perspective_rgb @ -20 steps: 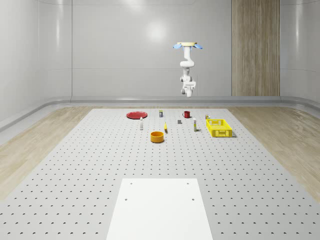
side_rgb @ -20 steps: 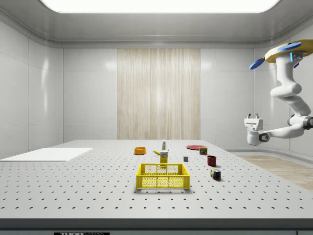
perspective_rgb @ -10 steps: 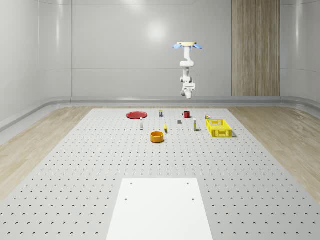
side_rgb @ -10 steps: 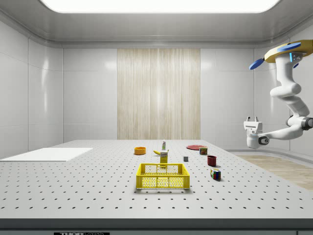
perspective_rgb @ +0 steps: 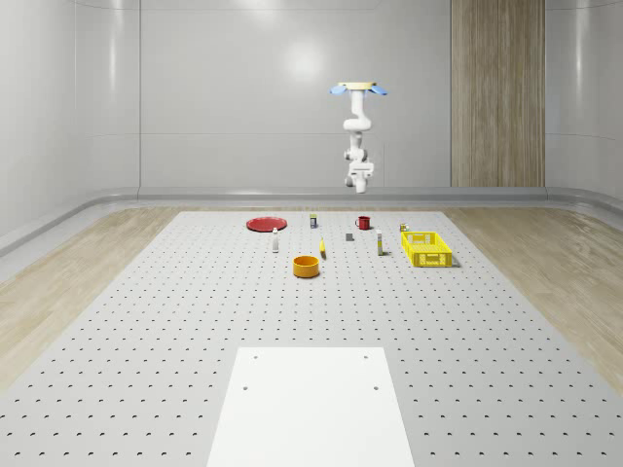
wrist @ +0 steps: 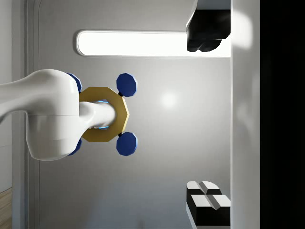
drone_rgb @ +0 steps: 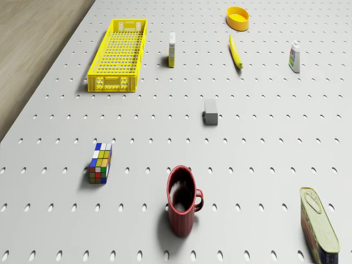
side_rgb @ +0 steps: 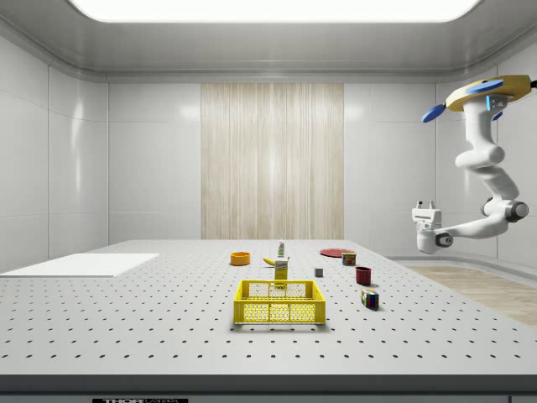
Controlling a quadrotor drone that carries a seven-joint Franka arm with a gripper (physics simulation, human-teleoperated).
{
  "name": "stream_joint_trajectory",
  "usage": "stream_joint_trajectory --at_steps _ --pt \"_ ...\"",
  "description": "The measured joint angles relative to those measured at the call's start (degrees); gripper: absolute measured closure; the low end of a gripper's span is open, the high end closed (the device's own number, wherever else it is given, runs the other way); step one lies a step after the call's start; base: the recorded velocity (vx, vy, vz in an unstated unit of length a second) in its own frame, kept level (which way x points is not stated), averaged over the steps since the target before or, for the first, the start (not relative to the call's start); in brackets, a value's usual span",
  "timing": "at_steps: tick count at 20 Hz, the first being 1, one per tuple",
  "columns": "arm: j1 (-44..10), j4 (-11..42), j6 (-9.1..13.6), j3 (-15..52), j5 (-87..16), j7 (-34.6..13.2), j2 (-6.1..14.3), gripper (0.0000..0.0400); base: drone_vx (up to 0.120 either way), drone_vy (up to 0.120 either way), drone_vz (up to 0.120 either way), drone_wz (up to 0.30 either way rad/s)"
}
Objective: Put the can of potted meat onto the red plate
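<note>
Red plate (perspective_rgb: 265, 224) sits at the far end of the big grey pegboard table (perspective_rgb: 195, 321), and the can of potted meat (perspective_rgb: 312, 221) is parked on the table just to the whole-scene view's right of it, near the plate but clearly apart from it. So the can isn't on the plate yet. On the can's other side is a red mug (perspective_rgb: 363, 222), so the can ends up between plate and mug. From the drone view you get the can (drone_rgb: 319, 225) with its pull-tab lid facing up, and the mug (drone_rgb: 183, 201) beside it, not touching.

The drone (perspective_rgb: 357, 89) hovers high up by the far end of the table, out beyond the edge and well past the mug. Its white arm (side_rgb: 491, 172) hangs down and bends back toward the table. The gripper (side_rgb: 425, 204) is up in the air, well above everything, with its fingers pointing toward the ceiling. The wrist view looks straight up at the drone's yellow body (wrist: 102, 114), and the two fingers (wrist: 208, 202) stand wide apart with nothing between them, so it's spread open and holding nothing.

Other stuff on the table: a yellow basket (drone_rgb: 118, 55), a puzzle cube (drone_rgb: 100, 163), a small grey block (drone_rgb: 211, 111), a banana (drone_rgb: 236, 51), an orange bowl (drone_rgb: 237, 17), a little carton (drone_rgb: 172, 49) and a white bottle (drone_rgb: 295, 57).
</note>
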State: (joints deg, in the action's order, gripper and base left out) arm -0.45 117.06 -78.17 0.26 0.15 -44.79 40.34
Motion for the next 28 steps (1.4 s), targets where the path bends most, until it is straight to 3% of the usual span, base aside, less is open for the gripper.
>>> stream_joint_trajectory --at_steps 7,28 --pt "-0.05 0.15 -0.27 0.06 -0.04 0.01 0.19 0.0000 0.000 -0.120 0.000 0.000" --pt "-0.66 0.81 -1.19 1.91 -2.58 -0.30 0.83 0.0000 0.120 -0.120 0.000 0.000"
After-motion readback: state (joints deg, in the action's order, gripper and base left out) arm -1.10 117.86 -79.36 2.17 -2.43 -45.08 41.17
